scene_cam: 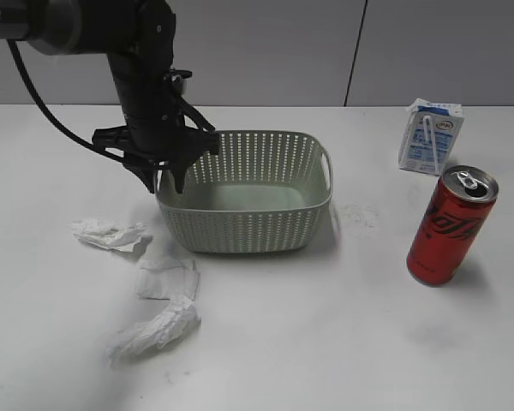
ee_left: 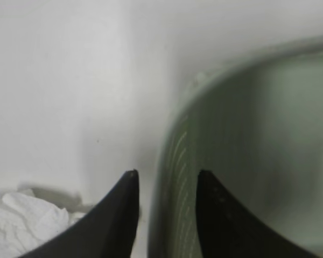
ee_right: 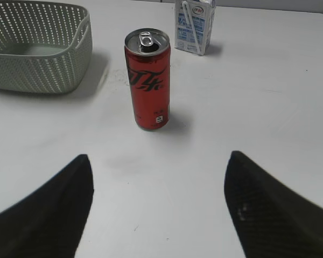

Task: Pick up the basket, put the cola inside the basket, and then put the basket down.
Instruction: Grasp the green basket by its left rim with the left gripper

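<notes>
I have the left claw part-open astride the basket rim on the table, gripping nothing yet, so I must close and lift, while my right claw waits wide open before the upright cola.

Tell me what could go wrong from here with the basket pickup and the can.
The left gripper straddles only the thin wall of the pale green perforated plastic basket at one end, so lifting may tilt it or let it slip. The tall slim red cola can stands upright with the right gripper open, well short of it; a crooked approach could topple it.
</notes>
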Motion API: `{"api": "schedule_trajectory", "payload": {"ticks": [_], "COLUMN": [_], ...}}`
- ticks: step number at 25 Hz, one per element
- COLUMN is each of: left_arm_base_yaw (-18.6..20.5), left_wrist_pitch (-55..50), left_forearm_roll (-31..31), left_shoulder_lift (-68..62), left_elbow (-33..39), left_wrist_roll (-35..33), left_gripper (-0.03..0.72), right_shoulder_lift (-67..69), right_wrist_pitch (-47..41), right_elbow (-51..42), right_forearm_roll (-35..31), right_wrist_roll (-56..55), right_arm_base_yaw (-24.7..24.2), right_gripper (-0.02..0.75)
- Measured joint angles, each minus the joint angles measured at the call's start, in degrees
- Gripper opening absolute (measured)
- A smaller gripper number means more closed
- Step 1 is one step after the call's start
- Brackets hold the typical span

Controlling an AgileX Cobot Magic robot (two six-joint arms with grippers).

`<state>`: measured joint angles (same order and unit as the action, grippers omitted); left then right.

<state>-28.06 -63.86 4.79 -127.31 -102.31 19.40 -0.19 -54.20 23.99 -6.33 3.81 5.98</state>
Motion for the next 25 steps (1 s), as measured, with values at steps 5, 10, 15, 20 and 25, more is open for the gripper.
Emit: {"api": "schedule_trajectory", "payload": {"ticks": [5, 10, 15, 20, 25], "left_arm_base_yaw": [0.0, 0.0, 0.0, 0.0, 0.0], "left_wrist_pitch": [-0.5, -0.1, -0.2, 0.1, -1.0], "left_forearm_roll": [0.0, 0.0, 0.2, 0.7, 1.8], "left_shoulder_lift": [0.0, 0.0, 0.0, 0.0, 0.3], "left_elbow": [0.0, 0.0, 0.0, -0.1, -0.1], "left_wrist_roll": [0.2, 0.4, 0.5, 1.9, 4.0], "left_gripper": [0.265, 0.263, 0.177, -0.001, -0.003], "right_shoulder_lift": [0.0, 0.0, 0.0, 0.0, 0.0], "right_wrist_pitch": [0.0, 0.0, 0.0, 0.0, 0.0], "right_elbow": [0.0, 0.0, 0.0, 0.0, 0.0], "right_forearm_roll": [0.0, 0.0, 0.0, 0.0, 0.0], "right_wrist_roll": [0.0, 0.0, 0.0, 0.0, 0.0], "right_arm_base_yaw": [0.0, 0.0, 0.0, 0.0, 0.0], "right_gripper": [0.572, 0.572, 0.572, 0.572, 0.572]}}
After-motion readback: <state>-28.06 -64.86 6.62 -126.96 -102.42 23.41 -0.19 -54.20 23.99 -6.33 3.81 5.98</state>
